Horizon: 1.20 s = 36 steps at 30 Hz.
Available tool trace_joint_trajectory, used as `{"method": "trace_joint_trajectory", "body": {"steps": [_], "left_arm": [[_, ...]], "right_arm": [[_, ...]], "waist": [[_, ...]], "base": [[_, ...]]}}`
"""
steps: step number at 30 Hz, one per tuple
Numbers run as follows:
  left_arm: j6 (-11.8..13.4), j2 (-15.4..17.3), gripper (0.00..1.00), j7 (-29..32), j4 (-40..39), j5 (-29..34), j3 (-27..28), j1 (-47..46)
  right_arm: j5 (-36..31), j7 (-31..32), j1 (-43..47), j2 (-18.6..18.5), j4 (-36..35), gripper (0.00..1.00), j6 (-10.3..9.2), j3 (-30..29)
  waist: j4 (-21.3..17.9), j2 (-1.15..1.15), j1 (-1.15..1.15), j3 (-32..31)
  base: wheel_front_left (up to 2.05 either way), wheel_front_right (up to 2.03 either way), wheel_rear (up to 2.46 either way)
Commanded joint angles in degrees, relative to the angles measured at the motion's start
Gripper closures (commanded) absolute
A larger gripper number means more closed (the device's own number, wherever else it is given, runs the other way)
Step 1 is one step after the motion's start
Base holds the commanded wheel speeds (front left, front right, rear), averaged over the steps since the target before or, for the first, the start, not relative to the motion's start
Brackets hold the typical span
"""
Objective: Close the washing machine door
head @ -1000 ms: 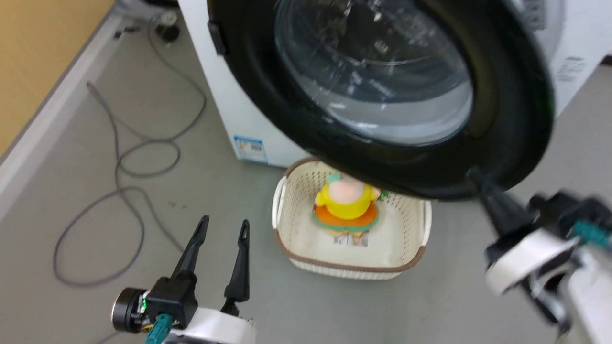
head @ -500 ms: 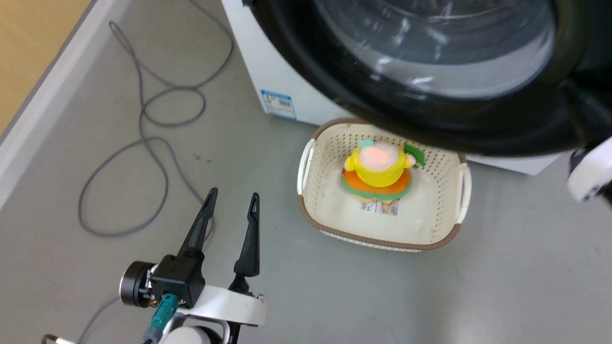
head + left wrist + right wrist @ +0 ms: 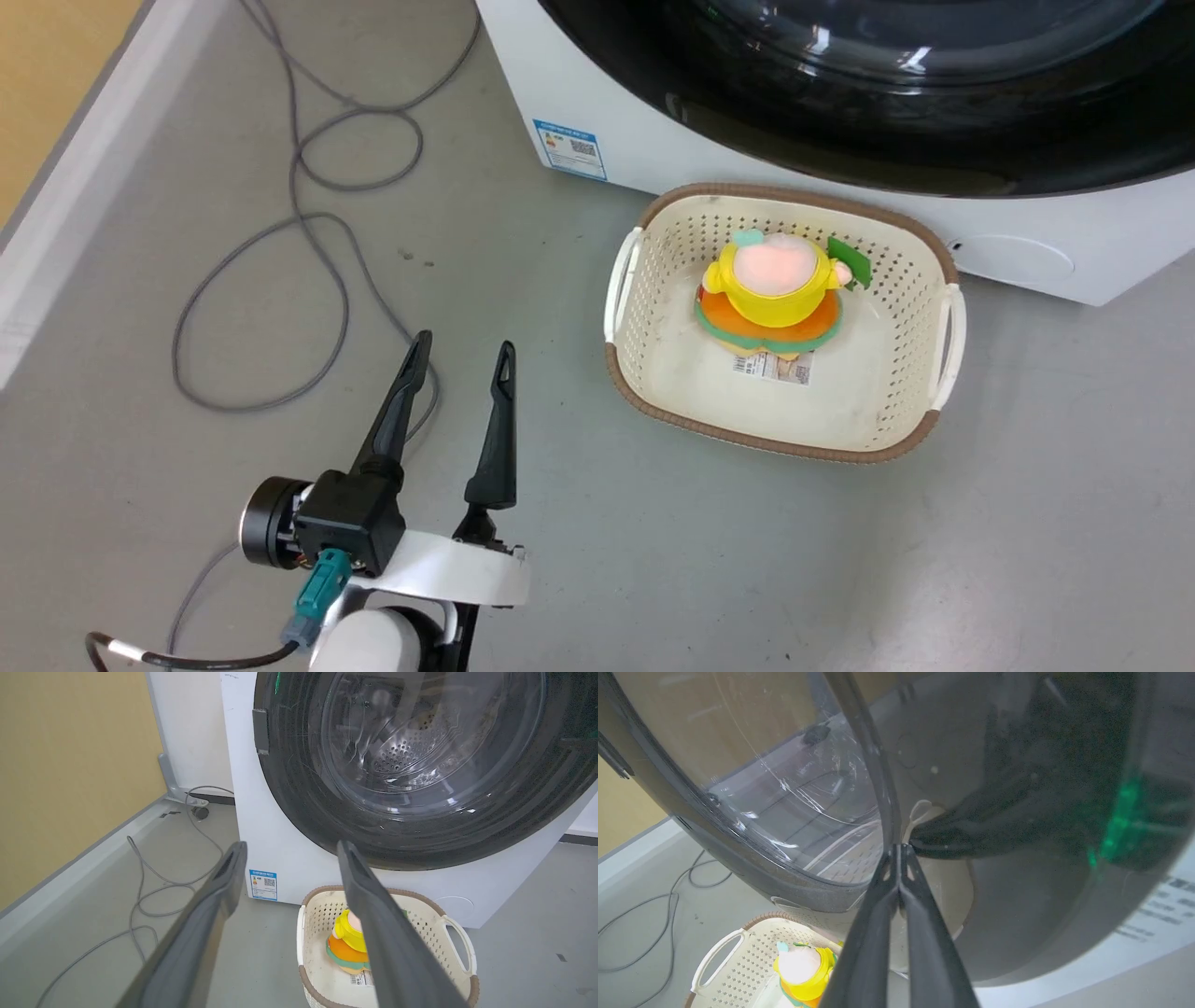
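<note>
Floor (image 3: 1027,523): grey, smooth.
Wall (image 3: 70,765): yellow, 9 o'clock, with a pale skirting (image 3: 56,205) at its foot.
Cable (image 3: 308,224): grey, looped on the floor, 10 o'clock.
Machine (image 3: 653,159): white, 12 o'clock, blue sticker (image 3: 569,149) low on its front.
Door (image 3: 934,121): black, glossy, over the drum opening.
Basket (image 3: 672,420): cream, just before the machine, holds a yellow toy (image 3: 780,280).
Left hand (image 3: 466,342): 7 o'clock, fingers apart, empty.
Right hand (image 3: 899,849): fingers pressed together, empty, tips touching the door.

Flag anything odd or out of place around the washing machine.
A loose grey cable sprawls in loops across the floor left of the washing machine, reaching toward the left tool. Nothing looks spilled or broken.
</note>
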Motion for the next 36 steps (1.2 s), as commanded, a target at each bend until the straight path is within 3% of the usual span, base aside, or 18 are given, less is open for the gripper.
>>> {"method": "trace_joint_trajectory", "body": {"steps": [1,9,16,20,25,36], "left_arm": [[-0.18,-0.27,0.00,-0.25,0.00,0.47,0.24,-0.73],[-0.91,-0.99,0.00,-0.25,1.13,0.99,1.34,0.35],[-2.03,-1.09,0.00,-0.25,2.70,0.81,2.95,2.08],[-2.49,-1.10,0.00,-0.25,4.18,0.21,4.15,4.07],[-2.69,-1.06,0.00,-0.25,5.16,0.04,5.40,6.70],[-3.30,-0.67,0.00,-0.25,7.12,0.23,6.20,10.28]], "right_arm": [[-0.26,-0.60,-2.36,-1.45,1.02,1.00,-0.71,-1.16],[0.19,-5.02,-1.57,-0.07,5.06,1.00,-0.71,0.83],[2.71,-11.89,6.14,1.80,3.11,1.00,-0.71,5.01],[3.30,-14.91,14.09,3.02,-1.18,1.00,-0.71,5.90],[2.37,-16.14,24.33,5.57,-8.85,1.00,-0.71,2.12],[-8.90,-16.24,43.96,13.69,-26.56,1.00,-0.71,-8.09]], "waist": [[0.06,0.00,-0.01,-0.01],[-1.33,0.00,-0.01,-3.47],[-3.87,0.00,-0.01,-10.10],[-5.45,0.00,-0.01,-14.46],[-7.81,0.00,-0.01,-17.93],[-10.90,0.00,-0.01,-21.70]], "base": [[0.00,0.00,0.00],[0.00,0.00,0.00],[0.00,0.00,0.00],[0.00,0.00,0.00],[0.00,0.00,0.00],[0.00,0.00,0.00]]}}
